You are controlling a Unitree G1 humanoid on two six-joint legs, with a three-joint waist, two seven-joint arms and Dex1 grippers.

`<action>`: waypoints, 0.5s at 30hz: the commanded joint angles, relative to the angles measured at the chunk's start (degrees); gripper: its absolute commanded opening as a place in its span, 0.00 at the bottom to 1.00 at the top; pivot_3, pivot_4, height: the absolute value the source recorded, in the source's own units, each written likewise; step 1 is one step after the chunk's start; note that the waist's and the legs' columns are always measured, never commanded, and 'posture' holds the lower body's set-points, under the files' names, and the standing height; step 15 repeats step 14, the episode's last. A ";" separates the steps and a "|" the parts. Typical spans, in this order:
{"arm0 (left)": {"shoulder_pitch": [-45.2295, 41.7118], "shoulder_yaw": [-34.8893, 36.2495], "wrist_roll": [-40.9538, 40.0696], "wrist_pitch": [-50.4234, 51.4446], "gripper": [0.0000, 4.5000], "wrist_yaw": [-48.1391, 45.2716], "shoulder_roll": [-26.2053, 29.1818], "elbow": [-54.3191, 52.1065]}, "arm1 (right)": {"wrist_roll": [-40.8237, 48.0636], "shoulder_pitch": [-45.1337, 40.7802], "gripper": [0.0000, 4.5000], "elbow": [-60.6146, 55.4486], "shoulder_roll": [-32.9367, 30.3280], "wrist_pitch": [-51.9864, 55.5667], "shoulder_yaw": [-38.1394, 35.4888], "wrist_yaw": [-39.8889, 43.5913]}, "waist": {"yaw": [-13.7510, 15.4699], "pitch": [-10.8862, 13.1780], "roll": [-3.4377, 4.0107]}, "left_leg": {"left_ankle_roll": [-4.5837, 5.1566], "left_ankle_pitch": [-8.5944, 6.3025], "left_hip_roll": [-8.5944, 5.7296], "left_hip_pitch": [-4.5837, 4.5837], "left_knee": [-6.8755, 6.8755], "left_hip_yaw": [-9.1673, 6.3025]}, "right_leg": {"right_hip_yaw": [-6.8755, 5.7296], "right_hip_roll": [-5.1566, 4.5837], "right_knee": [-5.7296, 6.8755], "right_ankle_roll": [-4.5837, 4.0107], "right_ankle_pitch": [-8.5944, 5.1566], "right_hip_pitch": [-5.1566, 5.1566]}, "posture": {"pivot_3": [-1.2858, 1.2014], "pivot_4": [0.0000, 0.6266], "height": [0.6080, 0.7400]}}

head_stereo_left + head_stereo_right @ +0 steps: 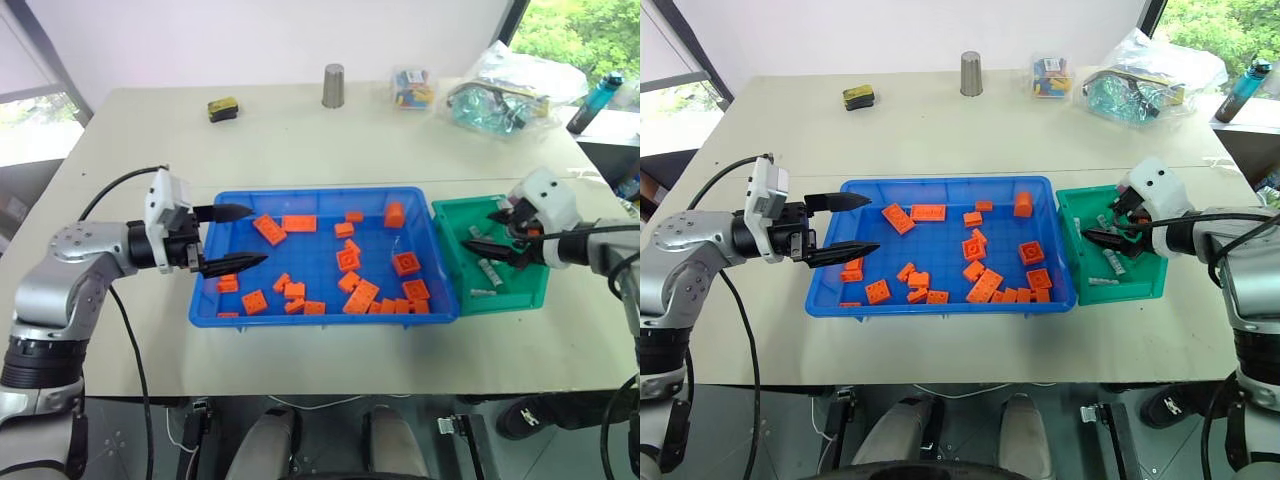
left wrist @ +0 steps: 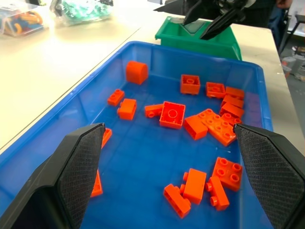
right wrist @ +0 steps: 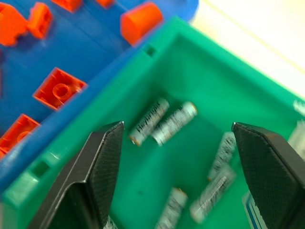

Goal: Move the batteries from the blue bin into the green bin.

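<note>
- Pale tabletop (image 1: 300, 140) under everything, white wall behind, window greenery at the far right corner.
- Along the far edge: a small yellow-and-black object (image 1: 222, 109), a grey metal cup (image 1: 333, 86), a clear box of coloured bits (image 1: 412, 88), a crumpled plastic bag (image 1: 505, 92), a blue bottle (image 1: 594, 103).
- Blue bin (image 1: 203, 290) in the middle of the table, long side running left to right, scattered with orange bricks (image 1: 361, 296) — no batteries made out among them.
- Green bin (image 1: 530, 292) just beside the blue bin's right end, rims touching or nearly so, long side running near to far.
- Batteries (image 3: 165, 124) lying flat on the green bin's floor, about six seen from the right wrist: two side by side and parallel near the wall next to the blue bin, the others in loose pairs farther in, long axes at slightly differing slants.
- Left gripper (image 1: 232, 238) hovering over the blue bin's left rim, pointing rightward across the bin, nearly level; fingers spread wide, nothing between them, touching nothing.
- Right gripper (image 1: 490, 232) above the green bin, tilted downward and toward the left; fingers apart — batteries below the gap, none pinched.
- Right gripper's dark fingertips also visible from the left wrist, over the green bin's far rim.
</note>
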 commanded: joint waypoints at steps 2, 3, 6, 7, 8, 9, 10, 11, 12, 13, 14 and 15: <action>1.72 5.89 -0.67 0.18 1.00 -0.57 3.82 1.99 | 6.35 3.22 0.77 5.04 -4.68 -8.85 -11.37 9.04 | 0.12 0.00 -0.01 | 0.00 0.00 -0.01 0.00 0.01 0.00 | 0.00 0.00 -0.01 0.00 0.00 0.01 | 0.52 0.24 0.90; 2.28 7.01 -1.03 0.54 1.00 -1.23 4.97 2.71 | 7.28 4.92 0.77 6.86 -5.97 -10.40 -13.06 11.61 | 0.14 0.01 -0.01 | 0.00 0.00 0.00 0.01 0.00 -0.04 | -0.03 0.01 -0.02 0.00 0.00 0.04 | 0.52 0.24 0.90; 3.42 10.02 -2.22 1.87 1.00 -2.91 8.16 4.43 | 8.47 9.98 0.77 12.81 -9.46 -14.73 -16.69 18.04 | 0.12 0.01 -0.01 | 0.00 0.00 0.00 0.02 0.01 -0.05 | -0.04 0.02 -0.03 0.00 0.00 0.08 | 0.52 0.24 0.90; 3.56 10.74 -2.34 2.15 1.00 -3.33 9.02 5.01 | 8.60 11.16 0.77 14.56 -10.36 -15.59 -17.27 19.37 | 0.11 0.01 -0.01 | 0.00 0.00 0.01 0.03 0.01 -0.06 | -0.05 0.03 -0.03 0.00 0.00 0.08 | 0.52 0.24 0.90; 3.69 11.37 -2.05 1.94 1.00 -3.65 9.87 5.78 | 8.73 12.44 0.77 16.44 -11.24 -16.63 -17.79 20.90 | 0.04 0.01 -0.01 | 0.01 0.00 0.01 0.03 0.01 -0.05 | -0.04 0.02 -0.04 0.00 0.00 0.09 | 0.52 0.24 0.90; 3.83 11.85 -1.80 1.82 1.00 -3.98 10.49 6.34 | 8.87 13.35 0.77 18.03 -11.90 -17.52 -18.06 21.95 | -0.01 0.00 0.00 | 0.01 0.00 0.01 0.04 0.00 -0.03 | -0.04 0.02 -0.04 0.00 0.00 0.09 | 0.52 0.24 0.90; 3.97 12.18 -1.63 1.68 1.00 -4.25 10.88 6.68 | 9.08 13.91 0.77 19.18 -12.31 -18.22 -18.14 22.63 | -0.06 0.00 0.01 | 0.01 0.00 0.01 0.05 0.00 -0.02 | -0.04 0.02 -0.04 0.00 0.00 0.09 | 0.52 0.24 0.90; 3.98 12.31 -1.41 1.54 1.00 -4.35 11.11 6.98 | 9.48 14.17 0.77 19.83 -12.56 -18.41 -17.93 23.10 | -0.08 0.00 0.01 | 0.01 0.00 0.03 0.06 0.00 -0.02 | -0.04 0.03 -0.04 0.00 0.00 0.09 | 0.52 0.24 0.90; 3.96 12.33 -1.16 1.37 1.00 -4.39 11.17 7.10 | 9.74 14.27 0.77 20.14 -12.60 -18.66 -17.66 23.31 | -0.15 0.00 0.03 | 0.01 0.00 0.05 0.06 0.00 -0.02 | -0.04 0.05 -0.04 0.00 0.00 0.09 | 0.52 0.24 0.90; 3.89 12.19 -0.83 0.94 1.00 -4.46 11.14 7.14 | 9.82 14.14 0.77 20.05 -12.31 -19.05 -17.16 23.10 | -0.25 0.00 0.03 | 0.01 0.00 0.05 0.07 0.00 -0.01 | -0.03 0.05 -0.04 0.00 0.00 0.09 | 0.52 0.24 0.90; 3.84 12.07 -0.63 0.60 1.00 -4.34 10.95 6.99 | 9.82 13.93 0.77 19.88 -11.94 -19.49 -16.68 22.74 | -0.25 0.00 0.03 | 0.01 0.00 0.07 0.08 0.00 0.00 | -0.03 0.05 -0.04 0.00 0.00 0.09 | 0.52 0.24 0.90; 3.84 12.07 -0.63 0.60 1.00 -4.34 10.95 6.99 | 9.82 13.93 0.77 19.88 -11.94 -19.49 -16.68 22.74 | -0.25 0.00 0.03 | 0.01 0.00 0.07 0.08 0.00 0.00 | -0.03 0.05 -0.04 0.00 0.00 0.09 | 0.52 0.24 0.90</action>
